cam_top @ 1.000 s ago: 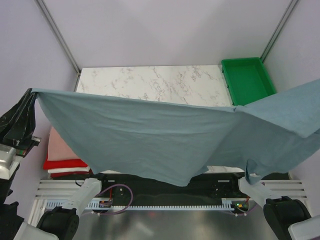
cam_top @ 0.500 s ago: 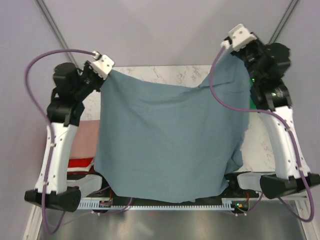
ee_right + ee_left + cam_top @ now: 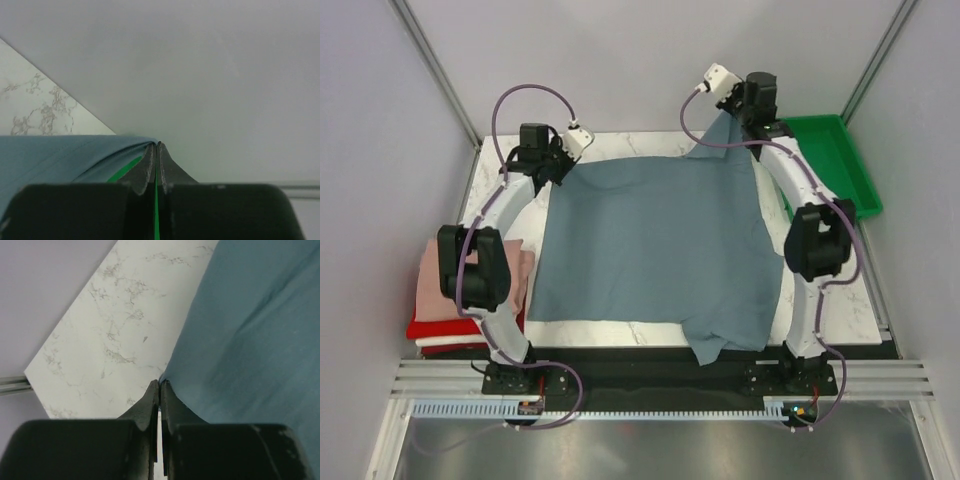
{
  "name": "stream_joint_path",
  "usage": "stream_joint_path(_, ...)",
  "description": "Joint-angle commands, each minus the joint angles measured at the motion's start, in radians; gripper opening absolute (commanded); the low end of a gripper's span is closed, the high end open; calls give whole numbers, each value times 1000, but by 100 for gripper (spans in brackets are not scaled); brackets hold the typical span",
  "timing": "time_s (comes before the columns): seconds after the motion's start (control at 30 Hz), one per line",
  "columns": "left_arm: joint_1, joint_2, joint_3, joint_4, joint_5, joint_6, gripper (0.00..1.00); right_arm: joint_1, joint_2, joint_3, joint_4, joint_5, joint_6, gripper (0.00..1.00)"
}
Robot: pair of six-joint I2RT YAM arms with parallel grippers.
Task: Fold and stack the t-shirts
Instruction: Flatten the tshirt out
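The slate blue-grey t-shirt (image 3: 660, 250) hangs spread over the marble table (image 3: 640, 145), its near right part rumpled at the front edge. At the shirt's far left corner, my left gripper (image 3: 557, 171) is shut on the cloth, well above the table; the wrist view shows the jaws (image 3: 160, 383) pinched on the shirt's (image 3: 250, 340) edge. My right gripper (image 3: 732, 108) is shut on the far right corner and holds it high above the table, with the tips (image 3: 156, 145) nipping the hem of the shirt (image 3: 60, 155). Folded t-shirts (image 3: 470, 285), pink over red and white, are stacked at the table's left edge.
A green plastic tray (image 3: 830, 150) stands at the far right, just beside the right arm, and shows under the right fingers (image 3: 122, 172). Grey walls close off the back and sides. The arm bases sit on a dark rail at the near edge.
Both arms have swung the shirt from high up near the camera out to the far side and lowered it; its far edge is still held up in the air, both grips kept.
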Motion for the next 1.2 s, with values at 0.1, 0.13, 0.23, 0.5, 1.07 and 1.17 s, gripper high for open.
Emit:
stream_joint_path(0.1,27,258,306,94,-89,-22,2,2,312,352,32,127,-14,0)
stream_joint_path(0.13,33,284,337,81,-92,-39,2,4,338,398,33,132,-18,0)
stream_joint_path(0.23,38,387,444,61,-107,-48,2,5,423,446,58,163,-22,0)
stream_joint_path(0.5,61,521,612,48,-184,-87,2,-2,521,544,135,219,-47,0)
stream_joint_path(1.07,49,348,543,-56,-66,-117,2,-39,300,313,-3,121,149,0)
stream_joint_path(1.17,49,222,526,-96,-35,-163,2,-56,218,356,-66,101,307,0)
